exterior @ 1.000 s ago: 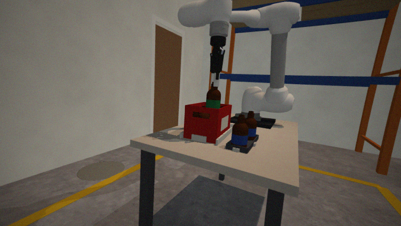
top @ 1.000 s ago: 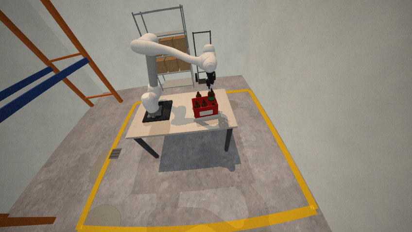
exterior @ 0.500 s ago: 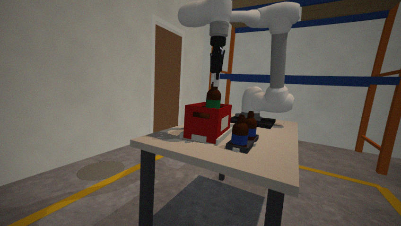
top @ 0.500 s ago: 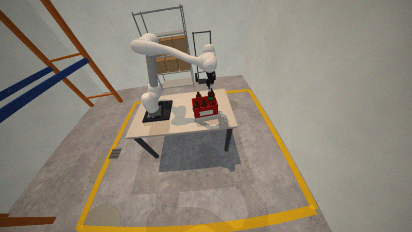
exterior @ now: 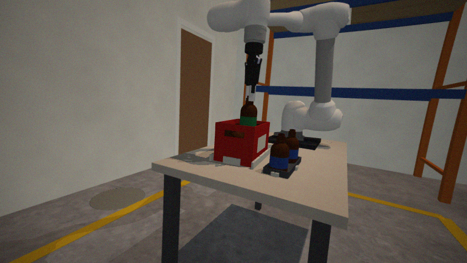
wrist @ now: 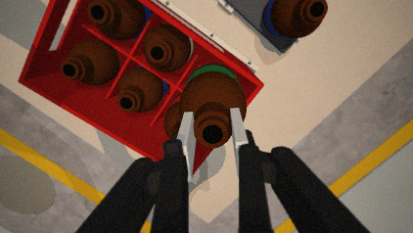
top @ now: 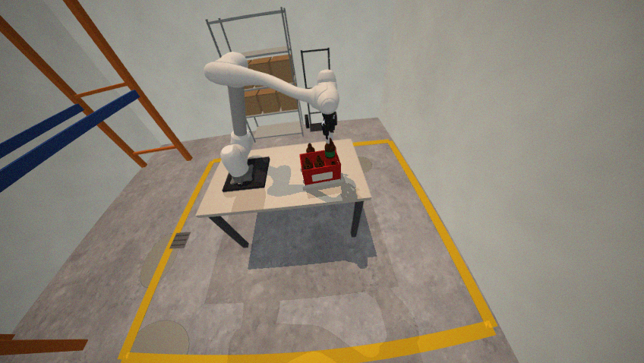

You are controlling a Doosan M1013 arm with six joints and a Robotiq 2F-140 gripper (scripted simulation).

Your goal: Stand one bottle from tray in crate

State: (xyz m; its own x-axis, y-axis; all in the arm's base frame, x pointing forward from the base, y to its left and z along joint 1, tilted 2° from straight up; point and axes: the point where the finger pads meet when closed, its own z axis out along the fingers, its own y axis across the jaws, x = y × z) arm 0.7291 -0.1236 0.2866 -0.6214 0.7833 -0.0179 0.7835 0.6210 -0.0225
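Fingers of your gripper (wrist: 211,134) clamp the neck of the green-banded bottle (exterior: 248,114), which hangs upright, its lower part sunk into a corner cell of the red crate (exterior: 240,143). You see five other bottles in the crate; two blue-banded bottles (exterior: 279,153) stand on the dark tray (exterior: 287,173) just beside it.

Matt red crate (exterior: 240,143), smooth brown bottles (wrist: 212,98), pale matt table (exterior: 314,182).
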